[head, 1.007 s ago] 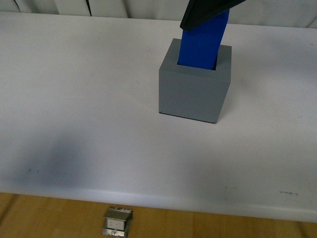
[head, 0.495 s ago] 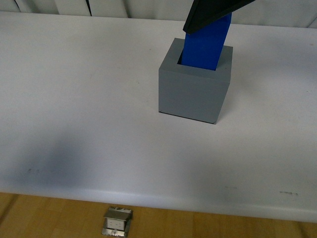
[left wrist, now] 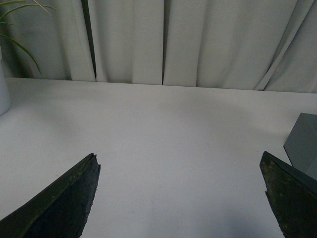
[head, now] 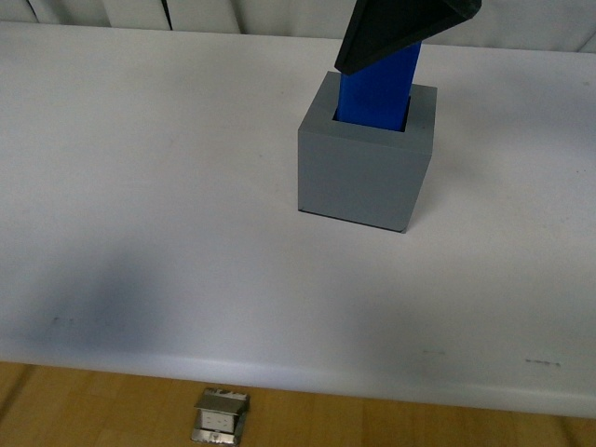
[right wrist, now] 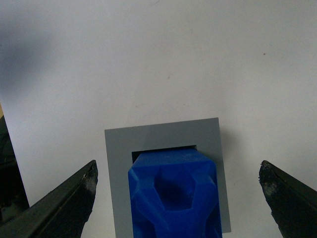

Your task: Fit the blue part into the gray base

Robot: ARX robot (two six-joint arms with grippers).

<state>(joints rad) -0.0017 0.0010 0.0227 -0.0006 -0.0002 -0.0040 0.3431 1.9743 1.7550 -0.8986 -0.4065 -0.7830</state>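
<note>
Blue part (right wrist: 172, 193): bright blue matte block, faceted top; upright, lower end in gray base (head: 363, 177) recess, centred beneath right gripper (right wrist: 177, 168), whose jaws spread wide, clear of it. Left gripper (left wrist: 178, 161) spread wide, empty, above white tabletop (head: 168, 186).

White matte tabletop (head: 140, 186), pale pleated curtains (left wrist: 148, 39) right behind it, green leafy plant (left wrist: 15, 25) by the curtains, light wooden floor (head: 93, 410) below.
</note>
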